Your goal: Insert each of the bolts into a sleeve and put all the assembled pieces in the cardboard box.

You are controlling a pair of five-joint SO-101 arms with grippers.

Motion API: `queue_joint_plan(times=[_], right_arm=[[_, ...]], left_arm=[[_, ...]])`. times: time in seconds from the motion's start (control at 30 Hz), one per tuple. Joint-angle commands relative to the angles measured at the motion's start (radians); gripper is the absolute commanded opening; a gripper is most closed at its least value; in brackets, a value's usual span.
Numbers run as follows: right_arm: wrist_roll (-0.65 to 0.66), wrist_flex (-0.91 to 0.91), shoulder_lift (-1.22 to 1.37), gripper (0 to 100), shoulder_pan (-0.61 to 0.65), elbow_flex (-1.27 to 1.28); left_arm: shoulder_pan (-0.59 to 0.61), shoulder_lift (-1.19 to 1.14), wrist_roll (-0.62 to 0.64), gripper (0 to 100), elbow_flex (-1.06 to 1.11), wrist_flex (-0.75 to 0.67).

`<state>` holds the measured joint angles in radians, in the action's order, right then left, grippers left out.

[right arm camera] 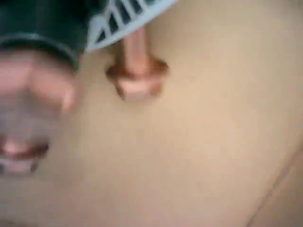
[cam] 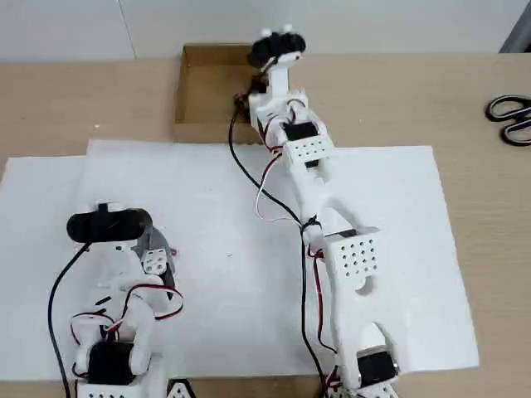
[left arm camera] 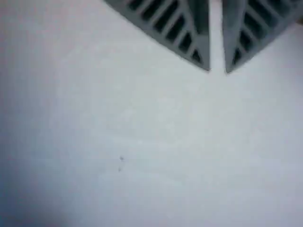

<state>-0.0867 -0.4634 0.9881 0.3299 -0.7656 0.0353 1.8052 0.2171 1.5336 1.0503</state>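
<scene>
**So: right claw down in the box with a bolt, left one idle**

Closest to the arm bases, the left gripper (left arm camera: 218, 70) hangs low over the white sheet (cam: 224, 215). Its jaws are pinched nearly together with just a sliver between them and nothing in there. My guess is it's tucked back so the other arm gets the lane. Further out, the right arm stretches across the sheet and the right gripper (cam: 247, 101) dips inside the cardboard box (cam: 207, 87) near the table's (cam: 50, 108) far edge. It looks clamped on the dark sleeve around a copper-coloured bolt (right arm camera: 137, 75), head pointing down near the box floor; touching or not, I can't say. Holding it low makes sense, since letting go would be a short drop with no bouncing out. Scissors (cam: 510, 120) lie well off to the side, out of play.
</scene>
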Motion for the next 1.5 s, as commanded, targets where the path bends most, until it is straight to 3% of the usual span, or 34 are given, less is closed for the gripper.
queue_joint_plan(times=[0.0,0.2,0.4,0.67,1.0,1.47], right_arm=[[0.058,0.022,0.008,0.5,-0.002,-0.063],[0.149,-0.045,-0.005,2.0,0.008,-0.063],[0.158,-0.15,-0.039,19.6,0.01,-0.063],[0.155,-0.22,-0.219,20.5,0.016,-0.063],[0.153,-0.676,-0.535,20.5,0.031,-0.063],[0.164,-1.21,-0.559,20.5,0.033,-0.058]], left_arm=[[0.005,0.012,-0.005,1,-0.03,0.017],[-0.003,0.012,-0.009,1,-0.071,0.018],[0.0,0.012,-0.009,1,-0.07,0.018],[0.0,0.012,-0.009,1,-0.07,0.017],[-0.003,0.012,-0.006,1,-0.07,0.015],[-0.003,0.012,-0.005,1,-0.071,0.015]])
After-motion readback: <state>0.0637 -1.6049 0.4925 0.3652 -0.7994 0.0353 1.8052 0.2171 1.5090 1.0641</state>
